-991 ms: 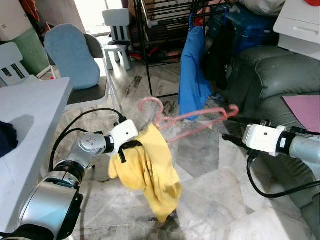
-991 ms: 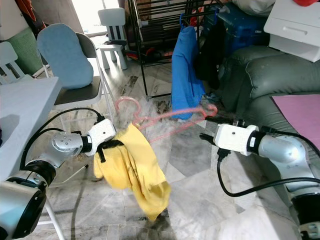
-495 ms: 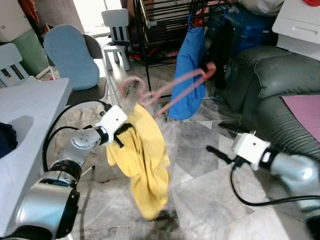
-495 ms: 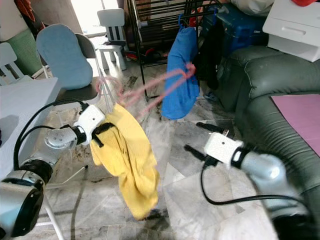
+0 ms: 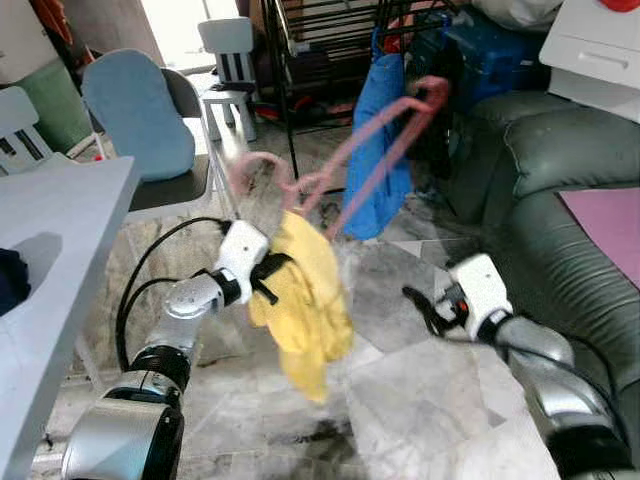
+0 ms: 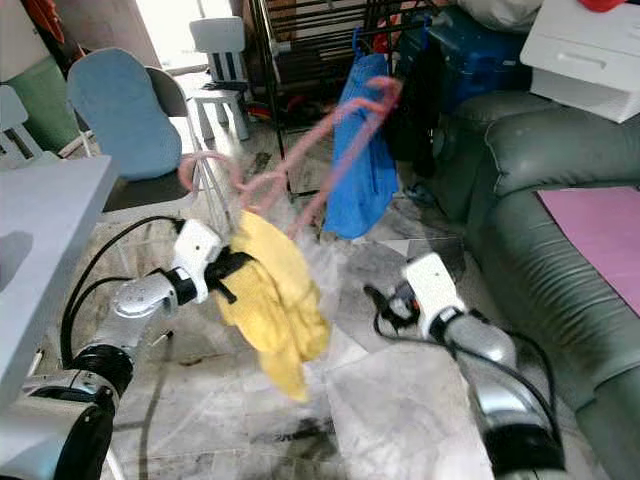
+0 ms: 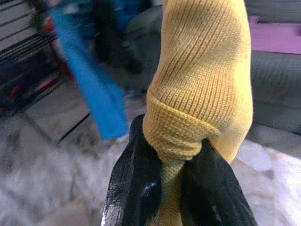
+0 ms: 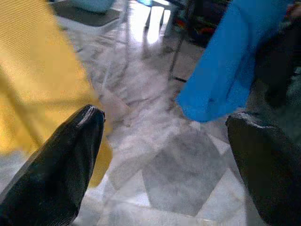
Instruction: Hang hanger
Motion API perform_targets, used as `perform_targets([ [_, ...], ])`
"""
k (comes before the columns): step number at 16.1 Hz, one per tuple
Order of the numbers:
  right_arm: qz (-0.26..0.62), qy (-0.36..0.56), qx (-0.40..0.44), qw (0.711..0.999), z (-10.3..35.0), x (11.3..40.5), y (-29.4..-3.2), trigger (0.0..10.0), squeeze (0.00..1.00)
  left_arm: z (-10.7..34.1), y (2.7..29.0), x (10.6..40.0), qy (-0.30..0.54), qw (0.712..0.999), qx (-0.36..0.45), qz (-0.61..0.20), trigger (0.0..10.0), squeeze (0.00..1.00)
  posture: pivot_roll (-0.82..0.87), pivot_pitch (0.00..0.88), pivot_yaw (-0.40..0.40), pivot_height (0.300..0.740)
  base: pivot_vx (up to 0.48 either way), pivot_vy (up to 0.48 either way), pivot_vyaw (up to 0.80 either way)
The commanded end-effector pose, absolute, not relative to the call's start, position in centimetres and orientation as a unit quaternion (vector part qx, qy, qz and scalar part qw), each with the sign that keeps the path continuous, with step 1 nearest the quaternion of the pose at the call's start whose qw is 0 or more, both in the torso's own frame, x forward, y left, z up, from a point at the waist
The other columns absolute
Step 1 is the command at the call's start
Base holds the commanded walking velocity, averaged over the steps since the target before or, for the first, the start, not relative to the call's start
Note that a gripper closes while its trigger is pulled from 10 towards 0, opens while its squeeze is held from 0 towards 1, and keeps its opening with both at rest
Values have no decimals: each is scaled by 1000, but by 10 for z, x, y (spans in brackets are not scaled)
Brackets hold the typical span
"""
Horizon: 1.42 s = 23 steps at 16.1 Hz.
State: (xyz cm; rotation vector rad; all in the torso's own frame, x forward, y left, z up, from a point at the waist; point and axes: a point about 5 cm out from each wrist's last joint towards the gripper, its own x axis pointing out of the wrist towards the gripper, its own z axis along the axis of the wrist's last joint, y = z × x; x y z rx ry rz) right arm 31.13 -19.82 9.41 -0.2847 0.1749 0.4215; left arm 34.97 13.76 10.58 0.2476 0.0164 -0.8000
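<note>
Nearest the camera, the left hand is clamped shut on the bunched shoulder of the yellow garment; the left wrist view shows what the head views cannot, namely knit fabric pinched tight between the two black fingers. The garment hangs from the pink hanger, which is blurred with motion and now stands steeply tilted, its far end raised against the blue garment on the rack. A second ago the hanger lay nearly level with its far end at the right hand; half a second ago that end had already lifted away. The right hand has since let go and drawn back low over the marble floor, its fingers spread wide and holding nothing, as the right wrist view confirms. Judgement: the left arm alone now carries the load, and the hook is not yet on the black drying rack beyond. The white counter stands at left, the grey sofa at right.
</note>
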Motion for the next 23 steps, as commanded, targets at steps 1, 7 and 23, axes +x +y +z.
perform_targets([
  [1,201,80,-113,970,99,317,-194,10000,1000,116,139,350,-16,898,150,-414,0,0,-216,0,94,740,0,0,0],
  [7,186,84,-42,978,106,329,-175,10000,1000,152,117,343,-117,796,263,-533,0,0,-204,0,105,740,0,0,0],
  [23,378,124,-28,917,107,296,-145,10000,0,195,98,364,-198,790,341,-470,0,0,-217,0,114,740,0,0,0],
])
